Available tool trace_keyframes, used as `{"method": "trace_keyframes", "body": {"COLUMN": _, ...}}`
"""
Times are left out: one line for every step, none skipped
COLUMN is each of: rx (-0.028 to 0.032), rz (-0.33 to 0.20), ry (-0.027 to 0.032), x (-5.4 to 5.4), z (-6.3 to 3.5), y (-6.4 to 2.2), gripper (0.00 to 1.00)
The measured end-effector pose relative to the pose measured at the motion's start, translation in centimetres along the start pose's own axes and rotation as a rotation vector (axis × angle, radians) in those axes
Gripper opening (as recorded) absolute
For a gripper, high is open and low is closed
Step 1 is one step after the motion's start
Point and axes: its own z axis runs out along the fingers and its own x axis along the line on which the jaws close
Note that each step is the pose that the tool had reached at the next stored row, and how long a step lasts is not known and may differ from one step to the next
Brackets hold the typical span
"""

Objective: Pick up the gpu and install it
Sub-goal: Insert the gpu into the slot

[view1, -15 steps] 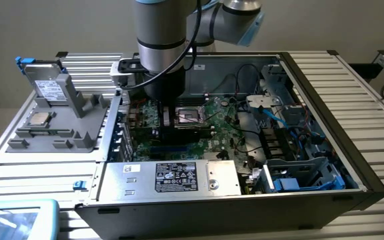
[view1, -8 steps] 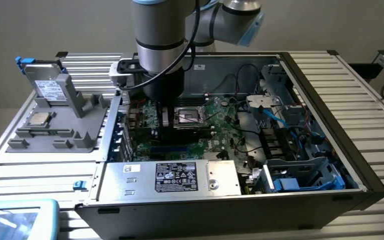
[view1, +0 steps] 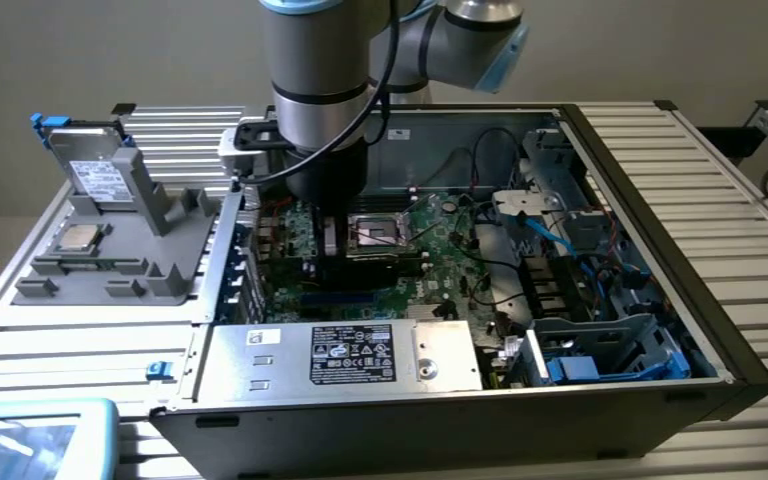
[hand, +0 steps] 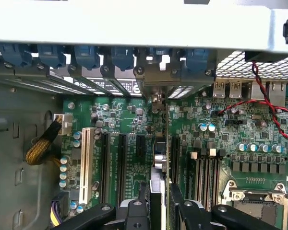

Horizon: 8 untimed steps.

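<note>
While jaws pinch gpu point(hand: 156, 194) edge-on | black slots point(hand: 121, 163) just beside | rear wall point(hand: 134, 24) near

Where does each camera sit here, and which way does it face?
Exterior view: off the arm, raised, looking down into the open computer case; the arm shows, its end inside the case.
Wrist view: on the wrist, looking along the claw at the motherboard slots; the claw shows gripping the gpu edge-on.
Shared: the motherboard and its CPU socket.
</note>
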Motion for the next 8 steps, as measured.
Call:
{"method": "trace_keyframes", "body": {"rx": 0.0001, "rz": 0.0, "ry": -0.0001, "x": 0.0, "z": 0.01, "y": 0.01, "gripper": 0.27}}
{"method": "trace_keyframes", "body": {"rx": 0.0001, "rz": 0.0, "ry": -0.0002, "x": 0.0, "z": 0.01, "y": 0.02, "gripper": 0.27}}
{"method": "trace_keyframes", "body": {"rx": 0.0001, "rz": 0.0, "ry": -0.0003, "x": 0.01, "z": 0.01, "y": 0.02, "gripper": 0.27}}
{"method": "trace_keyframes", "body": {"rx": 0.0001, "rz": 0.0, "ry": -0.0003, "x": 0.02, "z": 0.01, "y": 0.02, "gripper": 0.27}}
{"method": "trace_keyframes", "body": {"rx": 0.0001, "rz": 0.0, "ry": -0.0003, "x": 0.04, "z": 0.01, "y": 0.03, "gripper": 0.27}}
{"method": "trace_keyframes", "body": {"rx": 0.0002, "rz": 0.0, "ry": -0.0003, "x": 0.08, "z": 0.02, "y": 0.03, "gripper": 0.27}}
{"method": "trace_keyframes", "body": {"rx": 0.0002, "rz": 0.0, "ry": -0.0002, "x": 0.12, "z": 0.02, "y": 0.03, "gripper": 0.27}}
{"method": "trace_keyframes", "body": {"rx": 0.0001, "rz": 0.0, "ry": -0.0002, "x": 0.14, "z": 0.02, "y": 0.03, "gripper": 0.27}}
